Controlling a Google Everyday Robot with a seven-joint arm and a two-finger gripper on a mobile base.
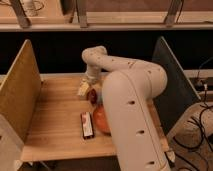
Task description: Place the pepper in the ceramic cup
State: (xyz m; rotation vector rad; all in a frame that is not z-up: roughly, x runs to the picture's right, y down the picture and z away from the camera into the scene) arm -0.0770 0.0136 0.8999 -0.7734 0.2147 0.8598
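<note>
The table point(55, 131) is bounded by a left panel point(20, 87) and a right panel point(172, 82); open board is seen at the left. The gripper point(91, 80) is held over the far middle, jaws spread, nothing grasped. The pepper point(92, 96) is found just below it on the table, its long axis not discernible. A bar point(87, 125) is laid near the front edge.
</note>
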